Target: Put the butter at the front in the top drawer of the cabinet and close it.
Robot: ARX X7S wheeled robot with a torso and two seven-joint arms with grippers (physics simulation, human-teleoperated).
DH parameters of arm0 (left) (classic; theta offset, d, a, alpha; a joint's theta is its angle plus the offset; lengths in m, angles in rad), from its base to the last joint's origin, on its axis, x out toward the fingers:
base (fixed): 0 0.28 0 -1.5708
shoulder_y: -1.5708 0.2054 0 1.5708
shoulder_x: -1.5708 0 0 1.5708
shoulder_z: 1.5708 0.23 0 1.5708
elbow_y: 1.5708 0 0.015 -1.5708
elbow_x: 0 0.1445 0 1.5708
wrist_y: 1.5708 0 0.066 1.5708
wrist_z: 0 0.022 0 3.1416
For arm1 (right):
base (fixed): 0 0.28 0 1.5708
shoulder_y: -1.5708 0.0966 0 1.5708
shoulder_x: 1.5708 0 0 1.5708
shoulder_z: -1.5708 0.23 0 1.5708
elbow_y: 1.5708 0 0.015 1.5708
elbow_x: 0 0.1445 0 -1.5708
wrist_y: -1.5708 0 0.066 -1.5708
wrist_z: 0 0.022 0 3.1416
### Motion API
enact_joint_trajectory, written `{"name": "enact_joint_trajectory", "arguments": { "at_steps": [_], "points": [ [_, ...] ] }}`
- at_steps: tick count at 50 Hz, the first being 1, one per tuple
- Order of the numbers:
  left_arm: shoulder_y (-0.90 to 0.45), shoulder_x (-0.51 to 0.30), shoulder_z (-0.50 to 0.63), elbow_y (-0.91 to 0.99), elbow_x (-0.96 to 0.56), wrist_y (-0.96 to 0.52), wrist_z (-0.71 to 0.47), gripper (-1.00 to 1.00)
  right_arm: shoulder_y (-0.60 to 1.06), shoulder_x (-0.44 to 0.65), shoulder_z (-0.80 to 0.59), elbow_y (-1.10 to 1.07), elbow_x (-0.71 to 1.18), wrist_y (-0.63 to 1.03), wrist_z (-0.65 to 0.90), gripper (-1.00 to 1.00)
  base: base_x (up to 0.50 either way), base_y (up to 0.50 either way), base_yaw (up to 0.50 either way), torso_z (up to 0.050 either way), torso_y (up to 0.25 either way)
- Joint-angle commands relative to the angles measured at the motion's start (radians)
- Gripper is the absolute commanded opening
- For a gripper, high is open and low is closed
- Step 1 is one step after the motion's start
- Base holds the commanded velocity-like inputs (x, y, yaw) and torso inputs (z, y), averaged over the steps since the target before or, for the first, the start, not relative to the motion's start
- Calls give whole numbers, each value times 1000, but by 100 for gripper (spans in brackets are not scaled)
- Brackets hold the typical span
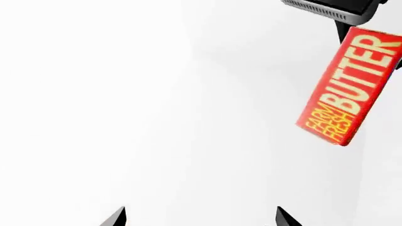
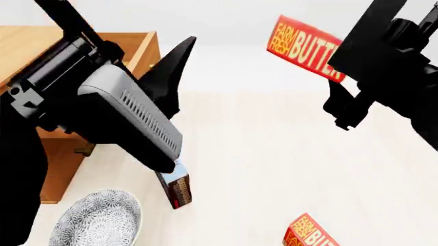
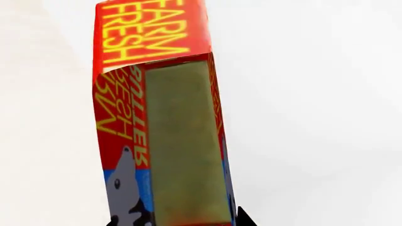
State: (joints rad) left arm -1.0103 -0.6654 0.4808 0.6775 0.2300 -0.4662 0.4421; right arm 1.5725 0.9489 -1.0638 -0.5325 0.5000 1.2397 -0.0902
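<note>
My right gripper (image 2: 340,77) is shut on a red-and-orange butter carton (image 2: 300,47) and holds it high above the pale floor, right of the cabinet (image 2: 27,48). In the right wrist view the carton (image 3: 179,141) fills the space between the fingertips (image 3: 242,219). It also shows in the left wrist view (image 1: 351,87). The top drawer (image 2: 145,47) stands pulled open at the cabinet's upper corner. My left gripper (image 2: 179,56) is open and empty beside the drawer; its gripper (image 1: 201,217) shows spread tips over white ground. A second butter carton (image 2: 311,233) lies at the bottom edge.
A blue chocolate pudding box (image 2: 179,188) lies on the floor under my left arm. A patterned grey bowl (image 2: 99,219) sits at the lower left. A brass handle (image 2: 85,150) of a lower drawer shows on the cabinet front.
</note>
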Motion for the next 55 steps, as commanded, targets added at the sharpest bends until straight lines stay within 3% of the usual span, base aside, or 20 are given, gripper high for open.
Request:
{"name": "enact_joint_trajectory", "arguments": {
  "at_steps": [1,14,24,36,55],
  "points": [
    [-368,20,151,-307,84,236,285,100,180,36,-155,-164,-259,32,38,-100,0,0,3,0,0],
    [-493,-61,309,-579,155,768,289,100,241,44,-191,-102,-321,-23,19,-100,0,0,0,0,1],
    [-470,-78,334,-630,182,916,209,100,291,38,-264,-89,-426,-102,33,-100,0,0,0,0,1],
    [-361,-48,318,-605,132,839,140,100,306,42,-360,-123,-541,-135,55,-100,0,0,0,1,1],
    [-295,28,303,-639,80,735,84,100,255,88,-344,-264,-538,-40,85,-100,0,0,0,0,2]
  ]
}}
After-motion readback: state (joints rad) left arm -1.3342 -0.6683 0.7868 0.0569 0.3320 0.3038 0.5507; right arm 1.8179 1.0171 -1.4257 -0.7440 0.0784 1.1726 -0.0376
